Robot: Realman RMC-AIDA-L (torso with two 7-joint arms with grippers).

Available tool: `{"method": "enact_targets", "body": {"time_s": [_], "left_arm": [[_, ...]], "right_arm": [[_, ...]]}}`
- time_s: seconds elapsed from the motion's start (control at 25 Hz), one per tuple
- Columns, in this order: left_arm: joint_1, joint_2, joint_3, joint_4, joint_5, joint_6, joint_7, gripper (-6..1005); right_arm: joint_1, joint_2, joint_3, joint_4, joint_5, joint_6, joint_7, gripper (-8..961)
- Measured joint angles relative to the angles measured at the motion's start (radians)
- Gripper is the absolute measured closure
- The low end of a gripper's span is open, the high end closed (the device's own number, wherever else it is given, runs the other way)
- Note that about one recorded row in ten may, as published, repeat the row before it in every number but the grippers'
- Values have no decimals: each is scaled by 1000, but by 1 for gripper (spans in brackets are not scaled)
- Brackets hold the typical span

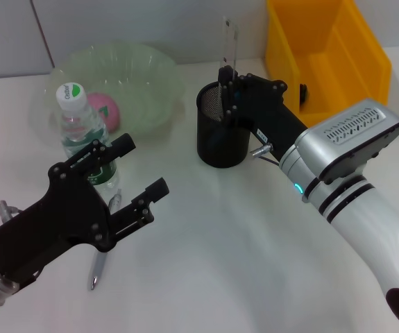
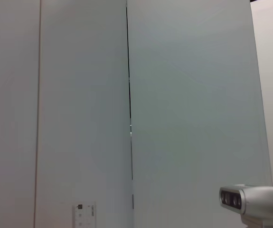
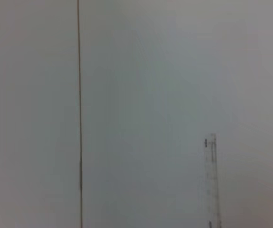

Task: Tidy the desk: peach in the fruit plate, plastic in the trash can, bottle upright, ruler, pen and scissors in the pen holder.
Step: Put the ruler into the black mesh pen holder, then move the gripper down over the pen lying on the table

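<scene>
Ruler [image 1: 228, 41], clear, was seen upright in the head view, clenched by the right gripper [image 1: 225, 87] over the black mesh pen holder [image 1: 222, 132]; left gripper [image 1: 137, 173] was held released above a pen [image 1: 99, 267]. Right wrist view: ruler [image 3: 211, 180] was recorded against a wall

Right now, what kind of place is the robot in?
Probably a lab or test room set up like a desk. There's a plain white table against a bare panelled wall, with a mesh pen holder, a yellow bin and a water bottle laid out for tidying.
</scene>
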Motion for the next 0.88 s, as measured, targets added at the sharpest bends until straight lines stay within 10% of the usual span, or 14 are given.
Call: {"method": "enact_targets", "body": {"time_s": [0.36,0.88], "left_arm": [[-11,3,3,-3,0,10,-7,268],[-2,34,-10,11,0,5,-140,265]], "right_arm": [[-22,-2,0,12,-1,-27,13,794],[-171,-70,10,-175,-308,-539,558,380]]}}
